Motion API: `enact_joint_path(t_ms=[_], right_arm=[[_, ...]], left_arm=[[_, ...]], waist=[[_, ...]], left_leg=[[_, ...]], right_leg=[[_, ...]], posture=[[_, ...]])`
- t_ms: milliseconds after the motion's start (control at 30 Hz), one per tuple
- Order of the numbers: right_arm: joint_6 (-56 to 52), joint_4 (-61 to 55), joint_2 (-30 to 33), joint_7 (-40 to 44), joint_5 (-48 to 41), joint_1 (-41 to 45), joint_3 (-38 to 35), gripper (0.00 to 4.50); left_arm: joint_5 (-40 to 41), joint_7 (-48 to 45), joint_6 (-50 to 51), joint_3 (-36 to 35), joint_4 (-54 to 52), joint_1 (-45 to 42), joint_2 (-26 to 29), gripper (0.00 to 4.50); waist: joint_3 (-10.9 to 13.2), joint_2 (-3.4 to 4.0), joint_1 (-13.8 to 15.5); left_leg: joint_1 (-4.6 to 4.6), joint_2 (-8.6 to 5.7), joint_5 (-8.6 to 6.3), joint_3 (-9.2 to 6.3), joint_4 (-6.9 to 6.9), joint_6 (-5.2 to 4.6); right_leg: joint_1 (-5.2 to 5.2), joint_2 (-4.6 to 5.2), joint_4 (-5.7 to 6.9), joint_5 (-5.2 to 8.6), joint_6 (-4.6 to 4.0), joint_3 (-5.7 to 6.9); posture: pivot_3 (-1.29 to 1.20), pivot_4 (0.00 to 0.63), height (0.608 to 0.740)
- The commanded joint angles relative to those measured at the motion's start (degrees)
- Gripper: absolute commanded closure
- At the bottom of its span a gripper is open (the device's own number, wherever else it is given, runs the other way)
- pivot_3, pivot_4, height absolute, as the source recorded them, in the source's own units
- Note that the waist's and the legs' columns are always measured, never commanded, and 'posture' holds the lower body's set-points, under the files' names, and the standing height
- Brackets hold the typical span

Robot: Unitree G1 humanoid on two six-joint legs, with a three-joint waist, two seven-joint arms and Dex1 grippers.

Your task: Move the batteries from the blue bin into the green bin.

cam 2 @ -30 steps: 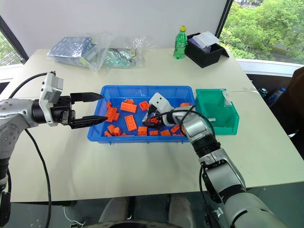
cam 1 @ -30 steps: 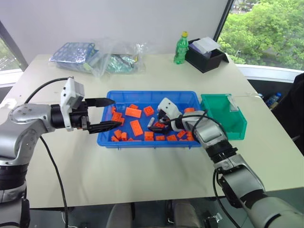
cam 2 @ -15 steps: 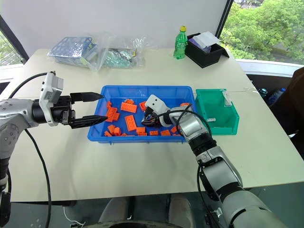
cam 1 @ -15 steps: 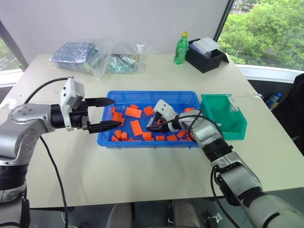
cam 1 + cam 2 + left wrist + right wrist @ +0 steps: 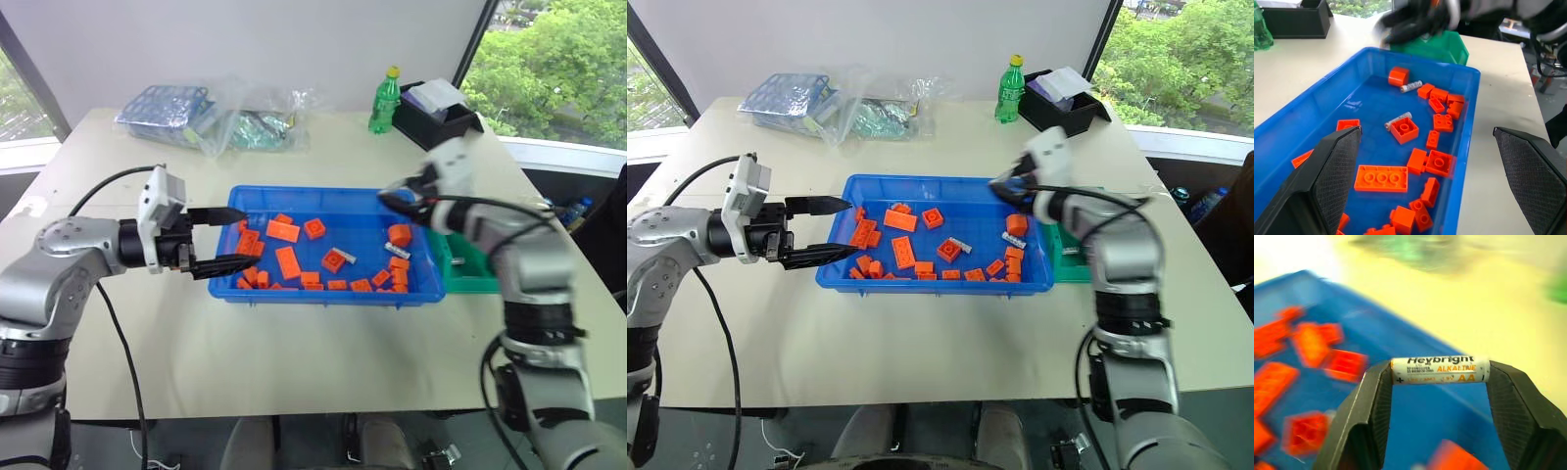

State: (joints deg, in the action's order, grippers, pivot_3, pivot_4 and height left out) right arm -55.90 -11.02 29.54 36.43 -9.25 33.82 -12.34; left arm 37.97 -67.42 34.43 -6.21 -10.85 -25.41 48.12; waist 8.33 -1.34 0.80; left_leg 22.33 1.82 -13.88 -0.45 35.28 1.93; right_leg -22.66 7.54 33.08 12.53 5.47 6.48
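The right end effector grips a battery end to end between its fingers, above the blue bin's far right corner beside the green bin. The left end effector hovers wide open at the bin's left edge; two batteries lie among orange bricks.

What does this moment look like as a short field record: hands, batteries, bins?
right hand: shut on a battery, gripped end to end, raised over the far right corner of the blue bin
left hand: open, empty, at the blue bin's left edge
batteries left in blue bin: two seen, among orange bricks
green bin: right of the blue bin, contents unclear
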Motion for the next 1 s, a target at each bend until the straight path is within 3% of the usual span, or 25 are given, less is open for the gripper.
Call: enact_joint_path(t_ms=[33, 200, 267, 367, 533, 667, 767, 1000], right_arm=[[-3.6, -4.5, 3.5, -1.9, -2.1, -4.3, -6.5, 2.28], [-3.0, -3.8, 5.7, -3.2, -3.3, -9.7, -8.5, 2.28], [-2.0, -1.9, 6.0, -4.3, -3.0, -10.3, -8.3, 1.10], [0.9, 1.0, 7.1, -5.5, -1.8, -10.2, -7.1, 0.09], [6.7, 2.3, 9.5, -2.6, -3.5, -7.3, -4.8, 0.09], [7.5, 0.0, 10.9, 8.5, -9.7, -3.3, 1.9, 0.09], [8.8, 1.7, 10.5, 13.4, -9.5, -1.1, 10.3, 0.09], [16.8, 12.2, 5.8, 15.7, -3.7, 3.1, 23.7, 0.09]], left_arm=[[-0.6, -1.1, -1.5, 1.1, 1.1, -2.8, -1.0, 0.00], [-1.6, -2.2, -2.4, 2.6, 3.2, -4.9, -2.2, 0.00], [-1.8, -2.4, -2.7, 2.9, 3.7, -5.4, -2.4, 0.00], [-1.9, -2.5, -2.7, 2.9, 3.6, -5.5, -2.7, 0.00], [-1.7, -2.2, -2.2, 2.0, 2.6, -4.9, -2.4, 0.00], [-1.4, -2.0, -1.6, 1.1, 1.5, -3.7, -1.7, 0.00], [-1.1, -1.7, -1.1, 0.7, 0.8, -3.3, -1.4, 0.00], [-0.3, -1.1, 0.1, -0.4, -1.2, -2.2, -0.4, 0.00]], waist=[[0.0, -0.03, -0.1], [0.0, 0.00, -0.3], [0.0, 0.00, -0.4], [0.0, -0.02, -0.3], [0.0, 0.08, -0.1], [0.0, 0.07, -0.4], [0.0, -0.01, -0.5], [0.0, -0.01, -0.1]], left_leg=[[-0.01, 0.01, 0.00, 0.05, -0.01, 0.00], [-0.01, 0.02, 0.00, 0.12, -0.04, -0.01], [-0.01, 0.04, 0.00, 0.13, -0.05, -0.02], [-0.01, 0.03, 0.00, 0.13, -0.01, -0.02], [0.03, 0.01, 0.00, 0.13, 0.03, -0.02], [0.01, 0.04, 0.00, 0.12, -0.01, -0.02], [-0.02, 0.06, 0.00, 0.09, -0.05, -0.03], [0.06, 0.01, 0.00, 0.08, 0.07, -0.02]], right_leg=[[-0.02, 0.02, -0.01, 0.00, 0.01, 0.00], [-0.07, 0.05, 0.01, 0.00, 0.00, 0.00], [-0.09, 0.04, 0.02, -0.01, 0.00, 0.00], [-0.07, 0.04, 0.00, -0.01, 0.00, 0.00], [-0.05, 0.07, -0.08, 0.00, 0.00, -0.01], [-0.07, 0.05, -0.07, 0.00, 0.00, -0.01], [-0.06, 0.03, -0.04, 0.00, 0.00, 0.00], [-0.11, 0.06, -0.09, 0.00, 0.00, 0.00]], posture=[[0.00, 0.150, 0.723], [0.00, 0.150, 0.723], [0.00, 0.150, 0.723], [0.00, 0.150, 0.723], [0.00, 0.150, 0.723], [0.00, 0.150, 0.723], [0.00, 0.150, 0.723], [0.00, 0.150, 0.723]])
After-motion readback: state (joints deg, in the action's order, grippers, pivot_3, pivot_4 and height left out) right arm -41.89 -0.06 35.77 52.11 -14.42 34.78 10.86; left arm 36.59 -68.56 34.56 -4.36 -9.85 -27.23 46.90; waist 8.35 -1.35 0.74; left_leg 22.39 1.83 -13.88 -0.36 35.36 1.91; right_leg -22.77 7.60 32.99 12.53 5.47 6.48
